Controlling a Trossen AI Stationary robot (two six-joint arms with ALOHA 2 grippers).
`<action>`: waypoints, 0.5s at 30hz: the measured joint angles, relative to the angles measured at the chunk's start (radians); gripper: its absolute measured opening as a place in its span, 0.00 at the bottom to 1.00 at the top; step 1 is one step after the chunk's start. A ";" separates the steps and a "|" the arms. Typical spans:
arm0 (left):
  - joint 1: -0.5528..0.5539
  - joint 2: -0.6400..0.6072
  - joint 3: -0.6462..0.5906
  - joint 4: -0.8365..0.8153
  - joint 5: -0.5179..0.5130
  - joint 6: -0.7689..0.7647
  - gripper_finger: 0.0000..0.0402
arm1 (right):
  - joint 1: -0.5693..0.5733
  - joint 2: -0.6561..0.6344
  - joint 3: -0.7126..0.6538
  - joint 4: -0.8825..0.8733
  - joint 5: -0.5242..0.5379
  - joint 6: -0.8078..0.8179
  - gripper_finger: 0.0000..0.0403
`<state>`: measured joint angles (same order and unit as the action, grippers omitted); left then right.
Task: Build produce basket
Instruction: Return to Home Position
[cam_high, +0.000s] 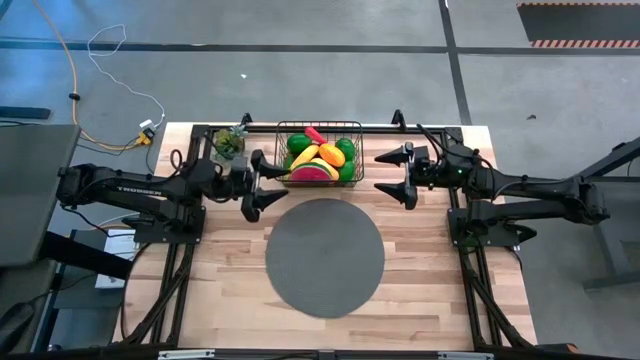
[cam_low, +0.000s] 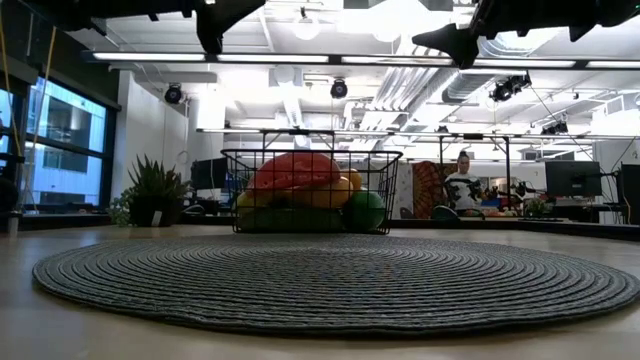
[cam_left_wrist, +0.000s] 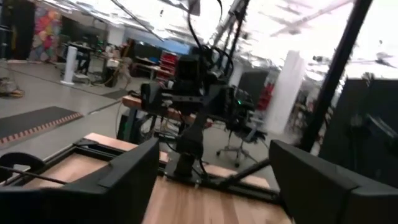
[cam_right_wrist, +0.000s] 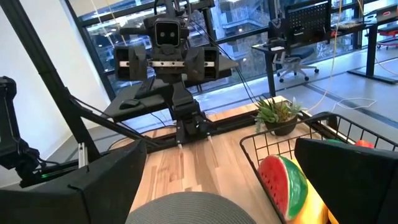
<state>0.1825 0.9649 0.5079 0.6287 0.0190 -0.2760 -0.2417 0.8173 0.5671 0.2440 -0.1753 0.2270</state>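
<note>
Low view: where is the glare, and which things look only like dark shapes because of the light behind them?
Low view: the ceiling light strips glare white across the top; the left gripper and right gripper are black silhouettes against that light, and the wire basket is backlit. Left wrist view: bright light washes out the upper right. High view: even light, no glare.
</note>
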 joint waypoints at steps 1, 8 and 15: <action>0.000 0.000 0.000 -0.006 0.011 0.012 0.70 | 0.000 0.000 0.000 0.000 0.000 0.000 0.98; 0.000 0.000 0.000 -0.057 0.061 0.087 0.22 | 0.000 0.000 0.000 0.000 0.001 0.000 0.98; 0.000 0.000 0.000 -0.065 0.001 0.097 0.02 | 0.000 0.000 0.000 0.000 0.002 0.000 0.98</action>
<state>0.1829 0.9646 0.5079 0.5632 0.0197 -0.1791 -0.2417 0.8173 0.5671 0.2440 -0.1738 0.2268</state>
